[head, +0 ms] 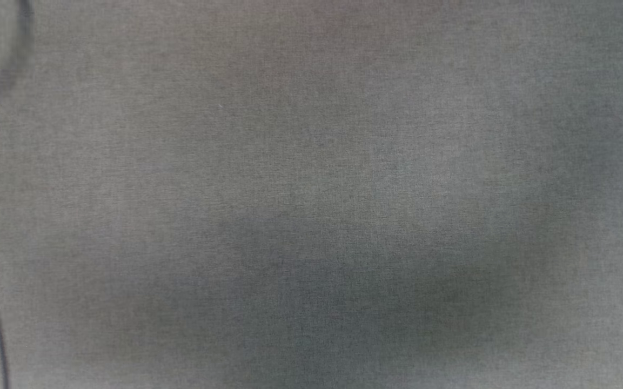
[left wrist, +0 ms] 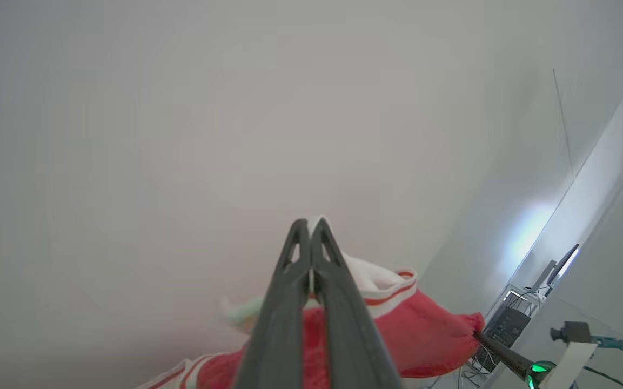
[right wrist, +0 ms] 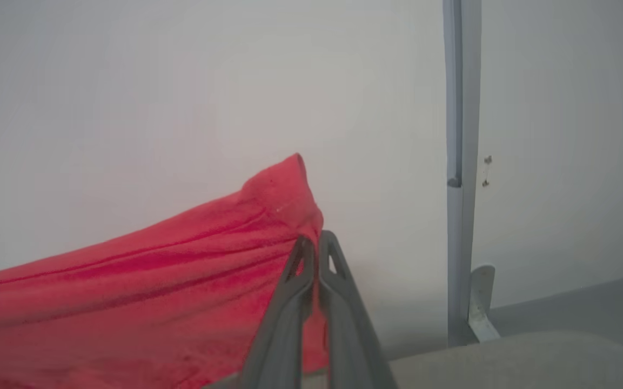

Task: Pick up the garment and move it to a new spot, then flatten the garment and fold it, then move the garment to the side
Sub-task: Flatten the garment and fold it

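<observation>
Against a pale wall [right wrist: 127,81], left tool [left wrist: 309,232] and right tool [right wrist: 315,246] each clamp an edge of the garment [right wrist: 143,281]; carry it taut and level, lowering both ends together

The garment [right wrist: 154,281] is a bright, plain red where the right wrist view shows it. In the left wrist view its trim [left wrist: 389,302] is white with thin red stripes, and the lining [left wrist: 365,275] next to it is white. The left tool [left wrist: 309,227] is dark charcoal and the right tool [right wrist: 316,240] is mid grey. The wall [right wrist: 127,81] is off-white and the post [right wrist: 460,108] is pale blue-grey. In the head view the cloth surface [head: 311,162] is grey with a fine weave, blurred, with darker patches.
</observation>
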Tool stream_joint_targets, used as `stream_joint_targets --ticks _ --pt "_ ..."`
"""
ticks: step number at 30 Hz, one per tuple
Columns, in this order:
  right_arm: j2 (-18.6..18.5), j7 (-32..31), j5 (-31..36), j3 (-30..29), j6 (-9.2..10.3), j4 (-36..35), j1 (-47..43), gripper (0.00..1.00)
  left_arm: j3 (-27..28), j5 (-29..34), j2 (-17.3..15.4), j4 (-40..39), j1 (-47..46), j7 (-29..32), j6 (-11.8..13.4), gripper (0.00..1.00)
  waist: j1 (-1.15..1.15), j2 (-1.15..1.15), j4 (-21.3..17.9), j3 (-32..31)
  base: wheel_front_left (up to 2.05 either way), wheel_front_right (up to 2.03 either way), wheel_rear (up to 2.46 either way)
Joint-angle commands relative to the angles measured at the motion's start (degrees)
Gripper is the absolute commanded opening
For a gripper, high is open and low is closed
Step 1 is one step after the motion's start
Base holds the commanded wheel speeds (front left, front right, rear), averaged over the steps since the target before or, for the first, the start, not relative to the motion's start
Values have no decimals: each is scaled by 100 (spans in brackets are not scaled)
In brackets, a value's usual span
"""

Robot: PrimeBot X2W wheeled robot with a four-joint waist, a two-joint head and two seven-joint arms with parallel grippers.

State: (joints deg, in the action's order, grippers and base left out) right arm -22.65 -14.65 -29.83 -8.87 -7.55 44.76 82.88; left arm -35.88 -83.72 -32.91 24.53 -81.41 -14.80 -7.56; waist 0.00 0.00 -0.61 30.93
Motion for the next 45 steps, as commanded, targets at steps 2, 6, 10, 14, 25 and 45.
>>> stream_joint_targets --ticks 2,6,10,14,25,45 --pt "-94 -62 -182 144 12 -63 -451 0 -31 -172 -88 -325 558 -43 18 0 0 0 57 -66 0 0 0" --pt "-179 -288 -762 565 10 -502 -1647 0 -158 -306 -252 -1076 2010 -40 18 0 0 0 105 -173 0 0 0" --pt "-321 -586 -1428 873 7 -1306 -3161 0 -165 -264 -313 -1675 3493 -42 12 0 0 0 160 -321 0 0 0" --pt "-522 -926 -1908 895 7 -2224 -4664 0 -352 -270 -385 -2329 4712 -43 11 0 0 0 216 -504 0 0 0" --pt "-455 -2269 -2379 -197 6 -4727 -7834 0 -283 -115 -907 -3756 6879 -43 11 0 0 0 253 -870 0 0 0" --pt "501 -3104 -1974 -1335 6 -5660 -7596 0 104 16 -1119 -4193 6269 52 11 0 0 0 242 -790 0 0 0"
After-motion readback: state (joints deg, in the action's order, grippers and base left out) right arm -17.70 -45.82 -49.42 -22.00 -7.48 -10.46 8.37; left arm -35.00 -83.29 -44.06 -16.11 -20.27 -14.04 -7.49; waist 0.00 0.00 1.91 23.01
